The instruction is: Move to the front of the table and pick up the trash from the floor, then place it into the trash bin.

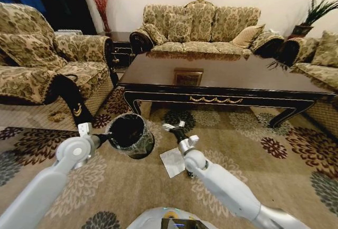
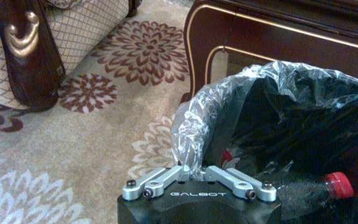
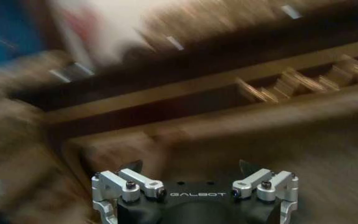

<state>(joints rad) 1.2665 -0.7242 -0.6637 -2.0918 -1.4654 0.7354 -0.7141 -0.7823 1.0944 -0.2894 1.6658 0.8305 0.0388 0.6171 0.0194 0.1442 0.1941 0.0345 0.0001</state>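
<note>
Left hand (image 1: pixel 100 138) clamped on the liner rim of the trash bin (image 1: pixel 130 135), tilted in the air before the bench (image 1: pixel 222 76). Inside, seen from the left wrist: clear bottle (image 2: pixel 309 189), red cap. Right hand (image 1: pixel 171 127) spread apart, empty, beside the bin. White paper (image 1: pixel 172 161) flat on the carpet under the right arm.

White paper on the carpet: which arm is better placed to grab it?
Probably the right arm: the right claw is open and empty, close to the white paper, while the left claw grips the trash bin by its lined rim.
</note>
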